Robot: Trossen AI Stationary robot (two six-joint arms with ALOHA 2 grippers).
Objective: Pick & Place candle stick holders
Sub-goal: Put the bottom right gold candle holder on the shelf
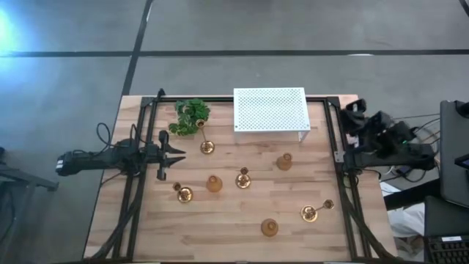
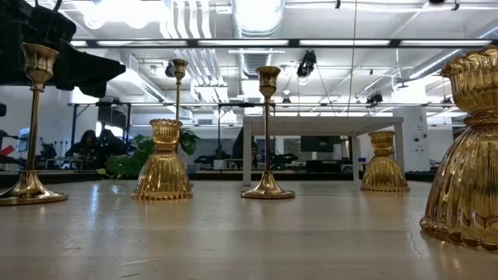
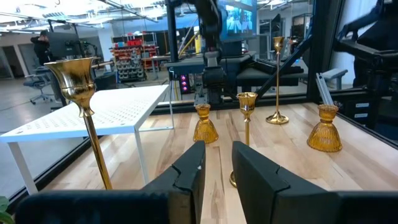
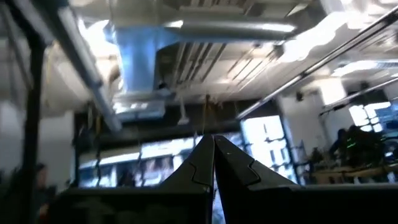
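You have seven gold candle stick holders [image 1: 242, 178] standing apart on the wooden table [image 1: 220, 246]: four thin-stemmed, three squat. Nearest the front edge is a squat holder [image 2: 467, 148], cut off by the low view's right border. The thin-stemmed holder [image 1: 311, 213] to its right falls outside that view altogether. Further in, your left gripper [image 1: 178, 152] hovers over the table's left side. Its fingers [image 3: 189, 177] are a little apart with nothing between them, and in the wrist view they hide the base of the stemmed holder straight ahead. At the far edge are one white perforated stand [image 1: 270, 110] and one green plant [image 1: 192, 116], with a stemmed holder [image 1: 207, 147] just beside the leaves. Your right gripper [image 4: 213, 138] is in motion off the table's right side, tipped toward the ceiling, its jaws closed and empty. The room's screens are too blurred to read.
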